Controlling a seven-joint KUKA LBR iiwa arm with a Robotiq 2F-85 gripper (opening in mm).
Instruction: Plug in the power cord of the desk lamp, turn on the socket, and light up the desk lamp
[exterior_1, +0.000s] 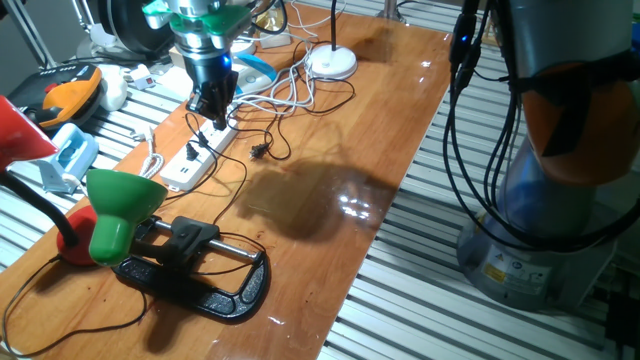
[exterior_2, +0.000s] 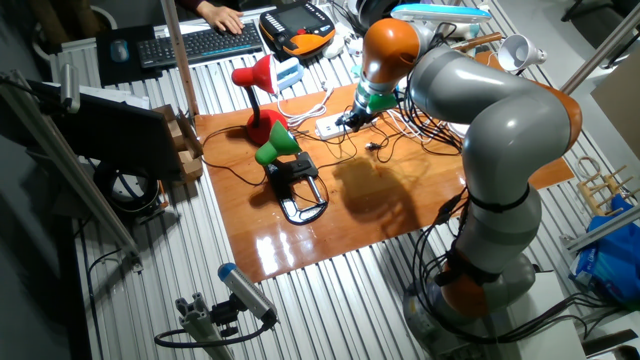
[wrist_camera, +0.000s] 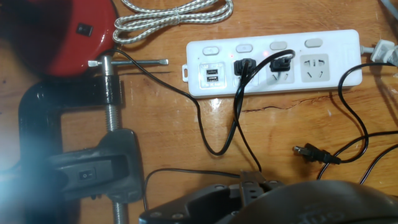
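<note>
Two black plugs (wrist_camera: 244, 66) in the socket (wrist_camera: 273, 62) (loose plug (wrist_camera: 316, 153) nearby)

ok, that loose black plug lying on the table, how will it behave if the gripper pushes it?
The loose plug looks small and light, so it would probably skid across the glossy table. Its thin cord lies in slack curves, so it is likely floppy and may drag.

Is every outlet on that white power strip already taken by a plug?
No. In the hand view the power strip holds two black plugs, but its rightmost outlet is bare.
</note>
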